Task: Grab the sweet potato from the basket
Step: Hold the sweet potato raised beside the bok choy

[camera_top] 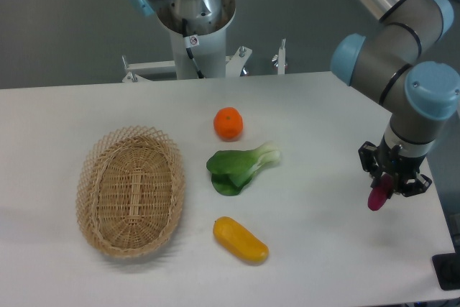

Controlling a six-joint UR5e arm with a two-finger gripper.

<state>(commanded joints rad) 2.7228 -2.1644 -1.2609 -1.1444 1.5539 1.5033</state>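
Bench [86, 106]: wicker basket [130, 190] sits empty at left. Tool [392, 181] hangs near the right edge, clamped on the sweet potato [376, 197] — tuber hangs low, gripped near its top. Risk: smooth skin, short purchase — it may slip and roll off the edge.

The white table [86, 109] carries an oval tan wicker basket [131, 190], a round orange fruit [228, 123], a leafy green bok choy [240, 168] and a yellow-orange oblong vegetable [241, 240].
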